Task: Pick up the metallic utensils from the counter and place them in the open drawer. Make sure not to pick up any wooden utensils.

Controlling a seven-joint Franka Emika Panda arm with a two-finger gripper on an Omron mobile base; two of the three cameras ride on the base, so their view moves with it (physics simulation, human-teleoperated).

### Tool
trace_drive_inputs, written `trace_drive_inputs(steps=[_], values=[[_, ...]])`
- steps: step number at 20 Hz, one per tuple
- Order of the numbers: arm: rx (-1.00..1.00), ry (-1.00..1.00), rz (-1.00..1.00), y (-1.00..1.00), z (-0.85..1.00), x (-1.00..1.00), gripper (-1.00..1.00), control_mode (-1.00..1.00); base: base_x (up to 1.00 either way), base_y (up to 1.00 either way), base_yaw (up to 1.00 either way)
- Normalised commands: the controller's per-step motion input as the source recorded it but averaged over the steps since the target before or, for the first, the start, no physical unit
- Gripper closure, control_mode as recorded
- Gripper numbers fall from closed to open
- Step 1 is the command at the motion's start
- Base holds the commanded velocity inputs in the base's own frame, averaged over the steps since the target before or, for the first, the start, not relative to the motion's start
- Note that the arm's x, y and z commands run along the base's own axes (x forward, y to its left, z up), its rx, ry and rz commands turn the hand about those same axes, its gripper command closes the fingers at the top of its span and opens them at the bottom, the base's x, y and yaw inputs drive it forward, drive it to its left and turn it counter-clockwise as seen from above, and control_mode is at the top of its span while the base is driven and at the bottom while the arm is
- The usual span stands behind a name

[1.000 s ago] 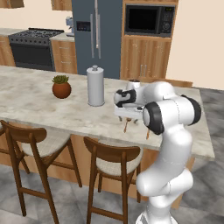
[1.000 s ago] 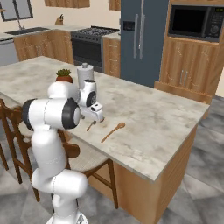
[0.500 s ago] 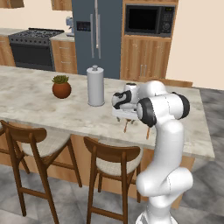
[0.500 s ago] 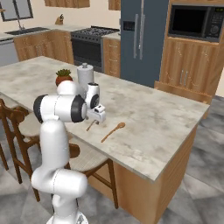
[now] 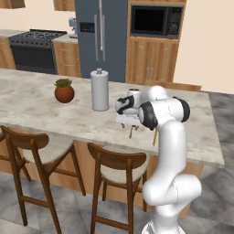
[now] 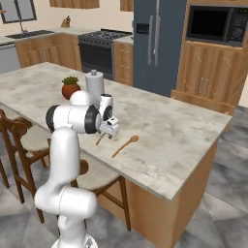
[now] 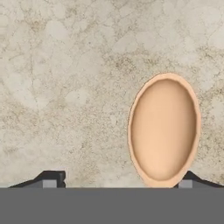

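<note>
Lying flat on the marbled table (image 6: 184, 131), one wooden spoon (image 6: 125, 145) points its small oval bowl toward the far side and its thin handle toward the near edge. A second wooden spoon (image 6: 100, 139) sits just to its left in the right base view, partly hidden under the robot's hand; only a short stretch of its handle shows there, and in the left base view its handle (image 5: 131, 132) pokes out below the hand. In the hand view a pale orange oval spoon bowl (image 7: 164, 129) fills the right half of the picture, resting on the stone, close above the right fingertip (image 7: 188, 180).

The fingers (image 7: 116, 183) are spread wide, one dark tip at each lower corner of the hand view, with bare stone between them and nothing pinched. The hand hangs low over the table, pointing down, near the front edge.

Farther left on the table stand a tall grey canister (image 5: 99, 89) and a round brown pot with a green plant (image 5: 64, 91). Three wooden stools (image 5: 114, 171) stand in front of the table.
</note>
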Motion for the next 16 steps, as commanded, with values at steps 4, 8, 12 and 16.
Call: trace_drive_inputs(steps=[4, 8, 12, 16], values=[[0.00, 0.02, 0.00, 0.00, -0.18, 0.22, 1.00, -1.00, 0.00, 0.00, 0.00], [0.00, 0.00, 0.00, 0.00, 0.00, 0.02, 1.00, -1.00, 0.00, 0.00, 0.00], [0.00, -0.01, 0.00, -0.01, 0.00, -0.11, 1.00, -1.00, 0.00, 0.00, 0.00], [0.00, -0.13, -0.06, -0.12, 0.21, -0.53, 1.00, -1.00, 0.00, 0.00, 0.00]])
